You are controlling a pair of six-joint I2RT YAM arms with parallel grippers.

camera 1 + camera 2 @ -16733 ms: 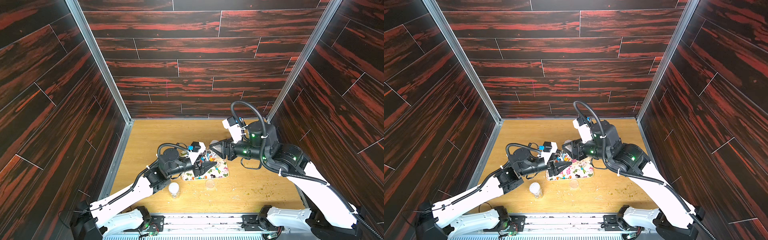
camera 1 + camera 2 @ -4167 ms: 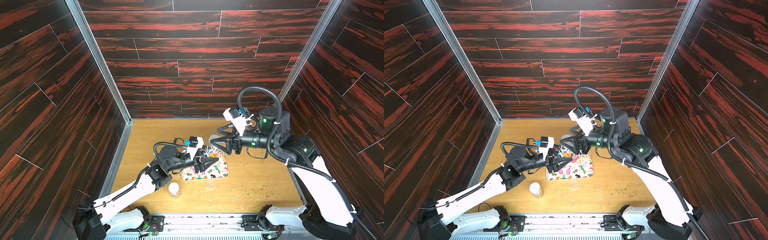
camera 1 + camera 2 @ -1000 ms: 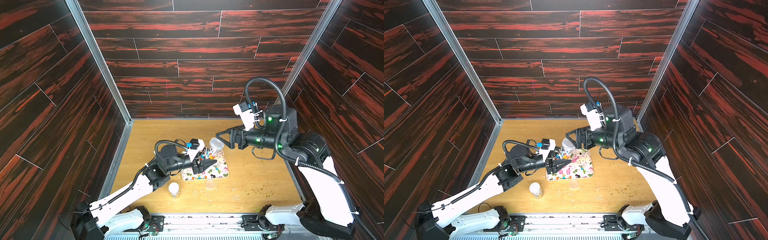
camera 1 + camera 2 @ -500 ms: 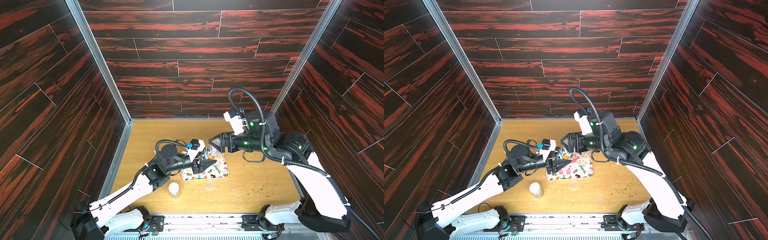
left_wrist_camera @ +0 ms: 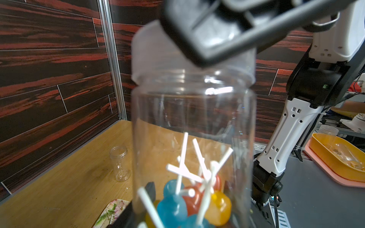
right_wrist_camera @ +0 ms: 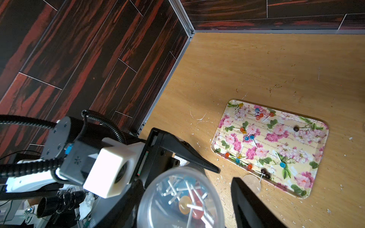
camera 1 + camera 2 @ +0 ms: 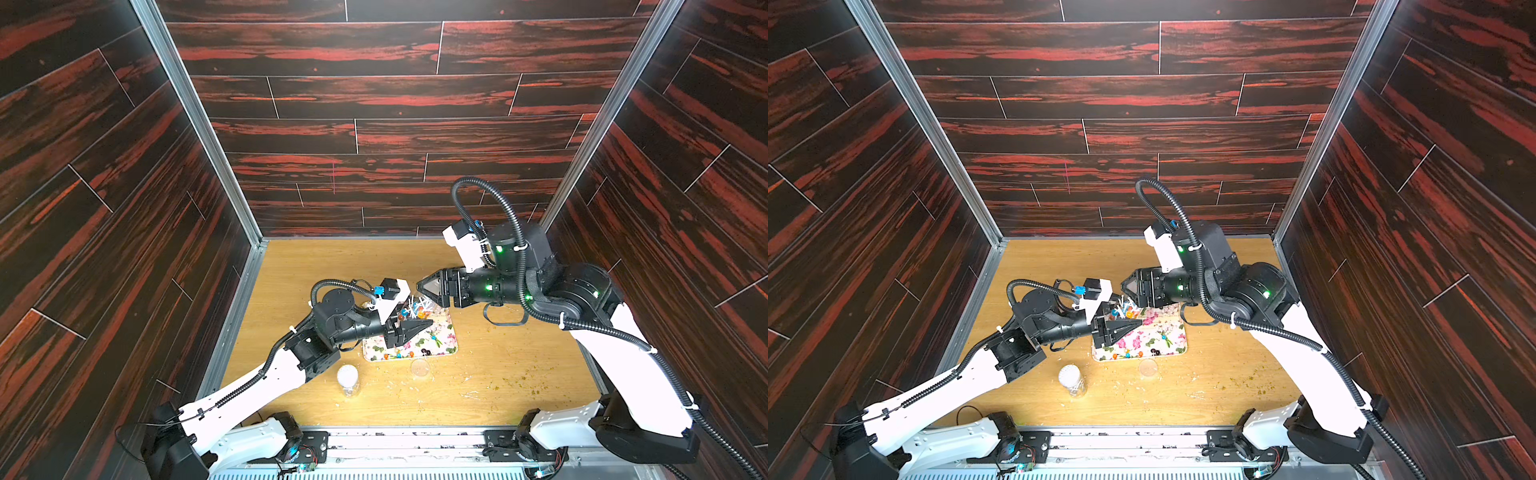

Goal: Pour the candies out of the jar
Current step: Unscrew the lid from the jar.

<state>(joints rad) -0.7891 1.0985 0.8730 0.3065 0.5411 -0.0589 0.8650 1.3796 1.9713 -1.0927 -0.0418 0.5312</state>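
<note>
My left gripper (image 7: 415, 328) (image 7: 1126, 326) is shut on a clear jar (image 7: 417, 308) (image 5: 193, 118), which it holds upright above the left part of the flowered tray (image 7: 446, 347) (image 7: 1173, 347). Blue, orange and red candies (image 5: 177, 205) on white sticks lie in the jar's bottom. The jar's translucent lid (image 6: 180, 199) (image 5: 150, 49) is on. My right gripper (image 7: 428, 286) (image 6: 187, 183) stands open around the lid, with a gap between one finger (image 6: 246, 201) and the lid's edge. More candies (image 6: 248, 137) lie scattered on the tray (image 6: 296, 150).
An empty clear jar (image 7: 348, 380) (image 5: 120, 163) stands on the wooden table in front of the tray, to the left. A loose clear lid (image 7: 419, 368) (image 6: 251, 183) lies at the tray's front edge. Crumbs (image 7: 519, 380) dot the table's front right. Dark walls close three sides.
My right gripper has come in from the right and down over the jar's lid, and its jaws have narrowed a little. The left gripper and the jar have stayed put.
</note>
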